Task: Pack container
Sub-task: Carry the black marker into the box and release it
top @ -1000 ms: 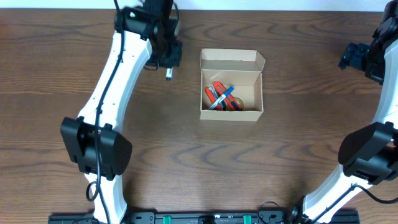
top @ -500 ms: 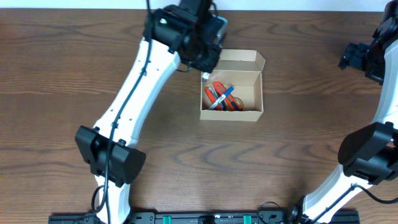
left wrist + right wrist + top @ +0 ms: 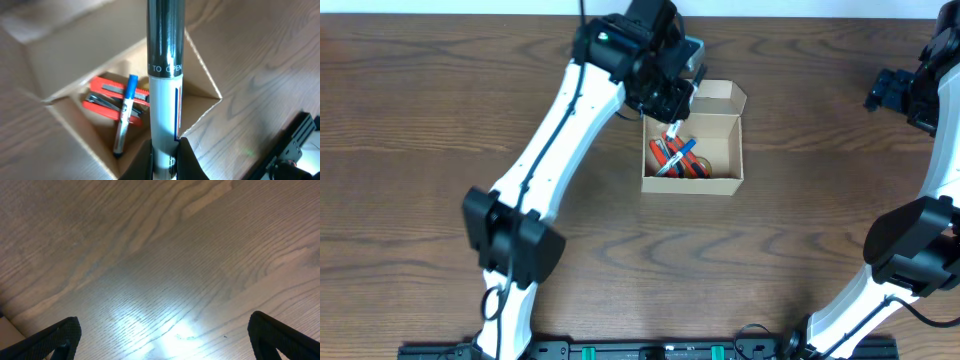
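Dark brown wood-grain table (image 3: 800, 230), grain running 9 to 3 o'clock. Black rail (image 3: 650, 351) with green clips (image 3: 588, 351) at 6 o'clock in the overhead view. White strip (image 3: 800, 5) at 12. Right wrist view: bare tabletop, light glare (image 3: 150, 325) toward 6.

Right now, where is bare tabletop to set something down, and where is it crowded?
Free: the wide table strip in front of the container, between the arm bases; the stretch from container to right arm; the area left of the left arm. Crowded: over the container, where the left end effector holds a marker above red cutters.
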You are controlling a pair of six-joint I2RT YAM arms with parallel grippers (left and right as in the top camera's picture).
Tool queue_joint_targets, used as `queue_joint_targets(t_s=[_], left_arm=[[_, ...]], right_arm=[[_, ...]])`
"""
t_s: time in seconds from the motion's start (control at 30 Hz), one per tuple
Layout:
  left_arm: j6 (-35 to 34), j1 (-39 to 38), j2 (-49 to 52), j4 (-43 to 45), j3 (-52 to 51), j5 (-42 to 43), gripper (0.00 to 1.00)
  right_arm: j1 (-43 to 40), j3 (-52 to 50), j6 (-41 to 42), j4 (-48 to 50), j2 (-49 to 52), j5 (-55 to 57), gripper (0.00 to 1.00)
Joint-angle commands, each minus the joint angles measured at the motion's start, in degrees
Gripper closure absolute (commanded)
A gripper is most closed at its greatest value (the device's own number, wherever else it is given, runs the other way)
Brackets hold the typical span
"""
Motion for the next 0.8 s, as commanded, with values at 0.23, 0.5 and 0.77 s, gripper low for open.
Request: queue_joint_targets(t_s=[0.23, 0.5, 0.77], left_arm=[[1.05, -0.15, 8.79, -1.11, 0.94, 3.04, 0.94], [1.97, -0.85, 12.13, -3.15, 0.94, 3.26, 0.94], [4.07, -1.05, 12.15, -3.91, 0.76, 3.23, 0.94]], right_arm=[[-0.02, -0.24, 0.81, -0.04, -0.42, 0.02, 0.01], [-0.02, -0.24, 0.81, -0.04, -0.44, 0.02, 0.01], [-0.02, -0.24, 0.81, -0.04, -0.42, 0.02, 0.01]])
